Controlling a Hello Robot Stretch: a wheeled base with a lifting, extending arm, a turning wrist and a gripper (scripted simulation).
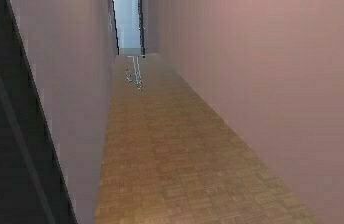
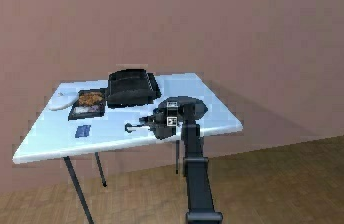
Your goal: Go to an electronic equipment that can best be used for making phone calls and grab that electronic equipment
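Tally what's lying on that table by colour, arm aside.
Black: 2, bulky object, flat item with orange patch
Blue: 1, small flat piece
White: 1, thing at table edge
Total: 4; dark lump at arm end unclear, uncounted

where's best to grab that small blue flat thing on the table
Likely its opposite edges, bringing the claw straight down from above: the small blue thing lies flat and thin on the table, leaving no side face to take.
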